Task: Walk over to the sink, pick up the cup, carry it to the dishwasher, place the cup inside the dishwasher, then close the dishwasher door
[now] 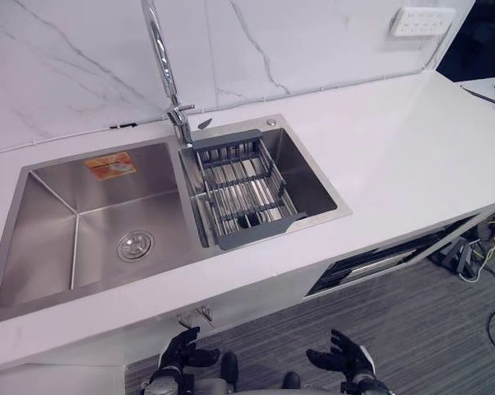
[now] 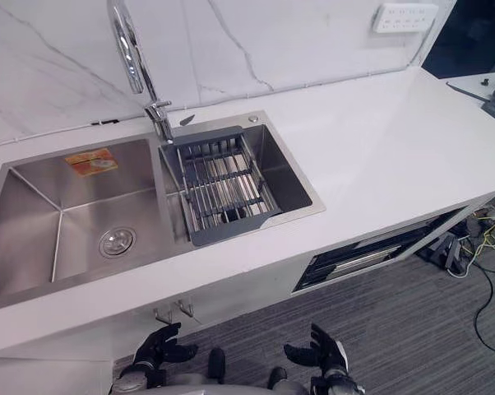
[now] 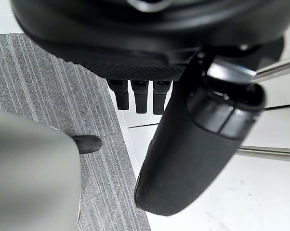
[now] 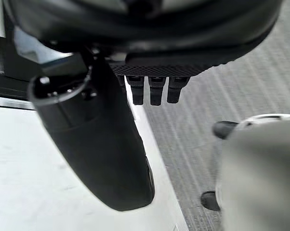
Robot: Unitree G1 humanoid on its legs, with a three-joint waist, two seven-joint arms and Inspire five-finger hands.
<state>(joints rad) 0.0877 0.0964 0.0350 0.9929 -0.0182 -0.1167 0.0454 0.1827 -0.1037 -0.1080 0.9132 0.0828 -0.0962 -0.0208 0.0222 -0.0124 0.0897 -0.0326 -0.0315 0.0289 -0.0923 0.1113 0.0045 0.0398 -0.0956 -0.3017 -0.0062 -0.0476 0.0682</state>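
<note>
A steel double sink point(image 1: 83, 247) is set in the white counter. Its right basin holds a grey drain rack point(image 1: 243, 189), and a small dark shape point(image 1: 247, 219) sits among the rack's bars; I cannot tell whether it is the cup. Below the counter to the right, a dark opening with metal racks point(image 1: 379, 263) is the dishwasher. My left hand point(image 1: 182, 350) and right hand point(image 1: 342, 355) hang low in front of the counter's face, both open and empty. In the wrist views the left hand's fingers point(image 3: 140, 96) and the right hand's fingers point(image 4: 157, 91) are straight.
A tall chrome tap point(image 1: 161, 58) rises between the basins. The left basin has a drain point(image 1: 136, 244) and an orange sticker point(image 1: 110, 165). A wall socket point(image 1: 422, 20) sits at the back right. Grey striped carpet point(image 1: 412, 337) lies below, with loose wires point(image 1: 490, 247) at the right.
</note>
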